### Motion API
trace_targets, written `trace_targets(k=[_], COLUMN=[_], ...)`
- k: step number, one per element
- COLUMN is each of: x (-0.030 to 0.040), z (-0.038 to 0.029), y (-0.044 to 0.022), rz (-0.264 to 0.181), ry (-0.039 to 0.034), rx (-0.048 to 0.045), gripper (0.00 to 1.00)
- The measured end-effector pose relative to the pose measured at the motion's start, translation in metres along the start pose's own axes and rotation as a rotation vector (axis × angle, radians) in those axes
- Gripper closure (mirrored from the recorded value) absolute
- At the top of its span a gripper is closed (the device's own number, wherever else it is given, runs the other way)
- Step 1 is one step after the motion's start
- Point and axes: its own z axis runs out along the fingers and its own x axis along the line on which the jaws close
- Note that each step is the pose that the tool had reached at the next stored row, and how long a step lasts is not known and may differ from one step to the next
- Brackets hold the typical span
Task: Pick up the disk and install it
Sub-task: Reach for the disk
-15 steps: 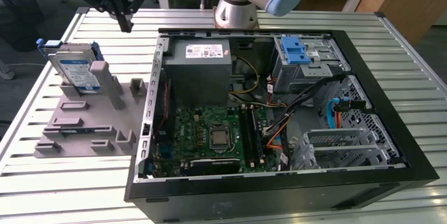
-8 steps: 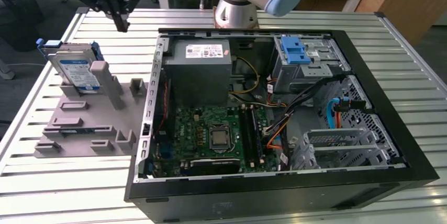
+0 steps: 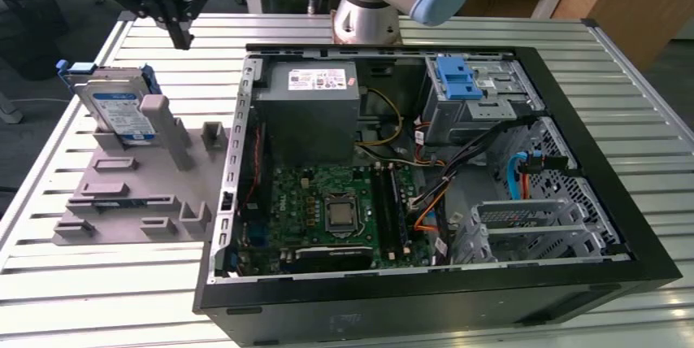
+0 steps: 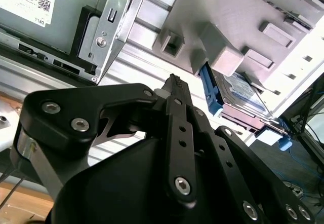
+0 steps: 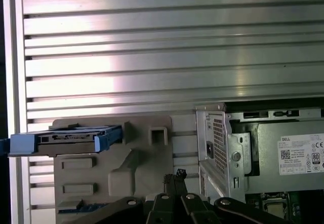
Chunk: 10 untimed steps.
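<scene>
One disk (image 3: 119, 110) stands on edge in the grey rack (image 3: 119, 202) at the exterior view's left, blue bracket around it. My pincer (image 3: 180, 39) hangs in the upper left, clear of it, fingers pinched together with nothing between them. Open PC case (image 3: 434, 315) sits just right of the rack.

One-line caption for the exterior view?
Gripper hangs near the disk standing on edge in a grey fixture beside the open computer case.

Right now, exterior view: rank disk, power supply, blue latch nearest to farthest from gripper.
1. disk, in grey rack, nearest the gripper.
2. power supply, inside the case.
3. blue latch, case's far side, exterior view's right.
</scene>
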Motion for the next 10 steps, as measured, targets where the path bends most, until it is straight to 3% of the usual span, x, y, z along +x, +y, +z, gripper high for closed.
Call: trace_targets(k=[10], x=[0.0027], z=[-0.0001], y=[-0.0002], rz=[0.0], ry=[0.0], rx=[0.0], gripper=[0.89])
